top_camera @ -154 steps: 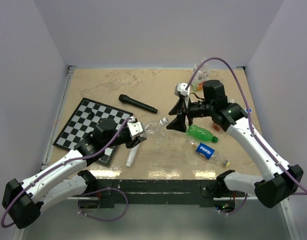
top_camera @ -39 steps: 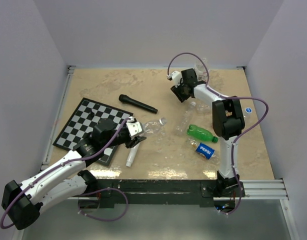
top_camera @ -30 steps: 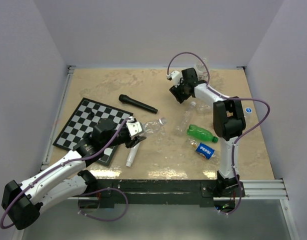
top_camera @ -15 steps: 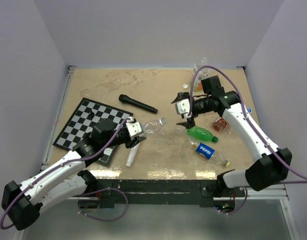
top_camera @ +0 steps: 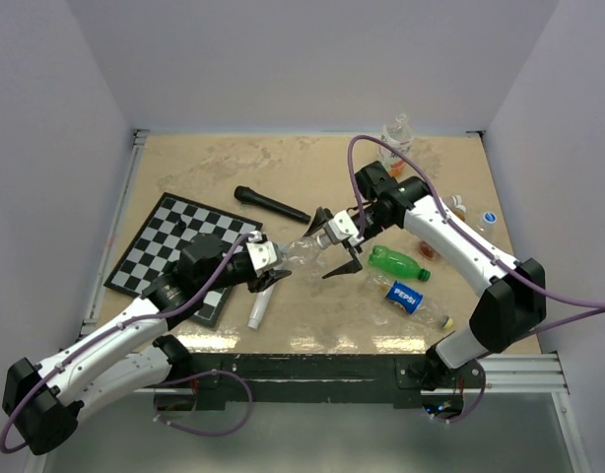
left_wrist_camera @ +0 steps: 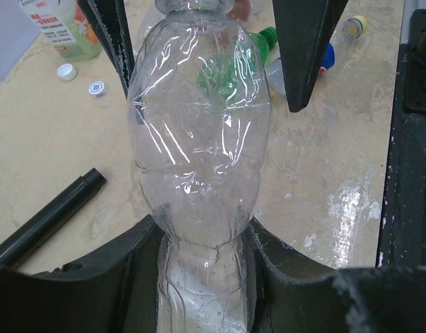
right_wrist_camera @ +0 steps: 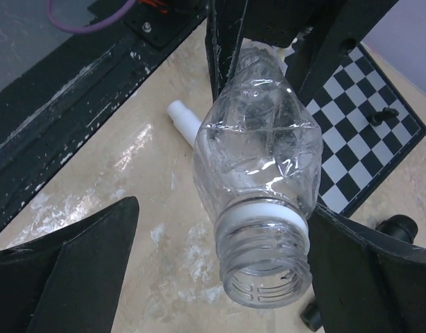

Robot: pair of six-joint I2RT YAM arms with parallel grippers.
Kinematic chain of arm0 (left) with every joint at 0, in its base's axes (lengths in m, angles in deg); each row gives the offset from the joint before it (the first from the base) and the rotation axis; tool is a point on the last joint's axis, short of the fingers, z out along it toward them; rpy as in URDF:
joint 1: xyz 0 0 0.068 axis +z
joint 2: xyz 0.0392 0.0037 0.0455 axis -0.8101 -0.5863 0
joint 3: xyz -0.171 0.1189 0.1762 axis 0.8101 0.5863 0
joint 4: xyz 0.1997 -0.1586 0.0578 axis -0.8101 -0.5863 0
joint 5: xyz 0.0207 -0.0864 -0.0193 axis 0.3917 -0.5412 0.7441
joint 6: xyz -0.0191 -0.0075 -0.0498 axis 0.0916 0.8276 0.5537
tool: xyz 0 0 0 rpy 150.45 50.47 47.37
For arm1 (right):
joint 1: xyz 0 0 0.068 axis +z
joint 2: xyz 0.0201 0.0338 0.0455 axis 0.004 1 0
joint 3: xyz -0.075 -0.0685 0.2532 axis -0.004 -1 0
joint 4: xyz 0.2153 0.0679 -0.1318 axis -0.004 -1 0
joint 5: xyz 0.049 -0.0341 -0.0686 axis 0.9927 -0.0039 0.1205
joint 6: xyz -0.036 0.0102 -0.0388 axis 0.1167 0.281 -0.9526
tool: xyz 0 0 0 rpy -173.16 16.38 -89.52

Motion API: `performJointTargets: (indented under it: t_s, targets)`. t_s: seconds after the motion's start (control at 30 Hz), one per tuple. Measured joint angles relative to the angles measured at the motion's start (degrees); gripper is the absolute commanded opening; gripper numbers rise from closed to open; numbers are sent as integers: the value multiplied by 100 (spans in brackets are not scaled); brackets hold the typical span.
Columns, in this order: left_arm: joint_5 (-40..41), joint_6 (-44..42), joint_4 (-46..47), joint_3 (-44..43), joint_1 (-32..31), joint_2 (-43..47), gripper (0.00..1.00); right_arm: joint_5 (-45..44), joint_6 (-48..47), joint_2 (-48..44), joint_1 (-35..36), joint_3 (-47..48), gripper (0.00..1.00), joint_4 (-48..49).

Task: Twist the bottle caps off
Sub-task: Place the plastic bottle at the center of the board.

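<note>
Holding clear bottle (top_camera: pixel 304 251) in left pincer (top_camera: pixel 273 266); straddling bare neck (right_wrist_camera: pixel 265 260) with wide-open, empty right pincer (top_camera: pixel 332 243). Could crush on closing.

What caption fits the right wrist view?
Open right hand straddles the uncapped clear bottle, gripped at its far end by the left hand.

Chessboard (top_camera: pixel 155 241), black microphone (top_camera: pixel 271 205) (lying near it), beige table (top_camera: pixel 224 163)

My tan table (top_camera: pixel 224 168) is a mess rn. Chessboard (top_camera: pixel 165 241) on my left, black mic (top_camera: pixel 271 205) just past it, white tube (top_camera: pixel 257 310) beside its near corner. Green bottle (top_camera: pixel 396 263) and Pepsi bottle (top_camera: pixel 409 296) lie together on my right, blue cap (top_camera: pixel 490 218) by the right wall.
</note>
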Motion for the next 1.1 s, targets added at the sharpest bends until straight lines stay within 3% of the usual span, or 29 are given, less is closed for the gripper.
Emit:
performJointTargets:
  t_s: [0.33,0.5,0.6,0.7,0.77,0.87,0.97,1.03,1.1]
  targets:
    - [-125,20,140,4,0,68,0,669,820,50,92,142,88,302]
    - [-168,87,177,4,0,68,0,791,1207,50,151,142,77,551]
    - [-197,109,184,4,2,68,0,793,1416,50,184,142,61,715]
    - [-240,122,177,7,2,70,1,769,1714,50,212,140,38,927]
    - [-251,157,179,7,17,70,13,754,1908,50,227,131,28,1062]
    - [-238,168,190,15,55,85,37,730,2199,42,286,118,25,1191]
    - [-142,210,201,48,63,140,69,636,2529,15,306,107,25,1412]
    - [17,240,236,83,63,240,98,579,2870,-24,317,103,25,1598]
    - [302,264,245,98,63,413,100,470,3228,-79,289,101,24,1784]
